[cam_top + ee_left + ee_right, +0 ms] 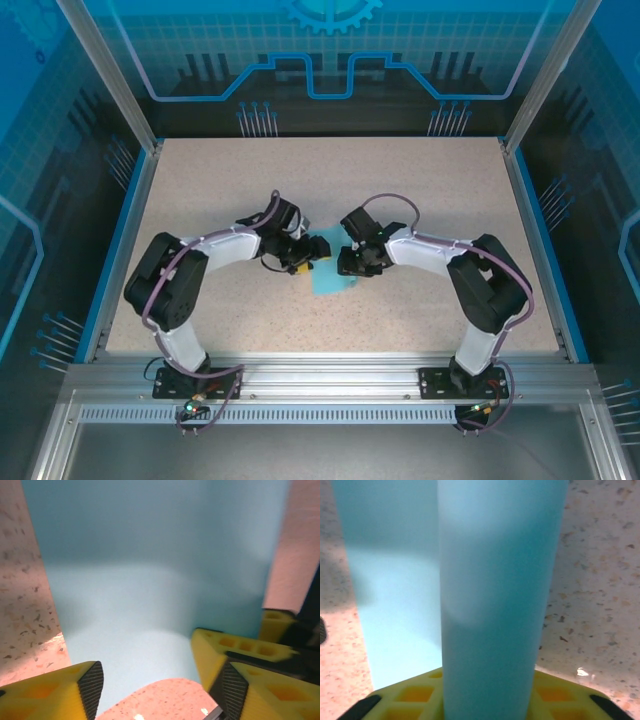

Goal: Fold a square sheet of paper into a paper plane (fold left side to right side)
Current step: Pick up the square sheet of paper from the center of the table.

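The square sheet of paper (328, 272) lies cyan on the table between my two grippers. My left gripper (303, 258) is at its left edge. In the left wrist view its yellow fingers (55, 692) stand apart and open over the sheet (150, 580), with paper and a little bare table between them. My right gripper (352, 262) is at the sheet's right side. In the right wrist view a raised strip of the paper (495, 605) runs up between the yellow fingers (410, 695) and hides the jaw gap. The right gripper's fingers (225, 645) also show in the left wrist view.
The speckled beige table (400, 190) is framed by blue rails and glass walls on three sides. Both arm bases are bolted to the aluminium rail (330, 375) at the near edge.
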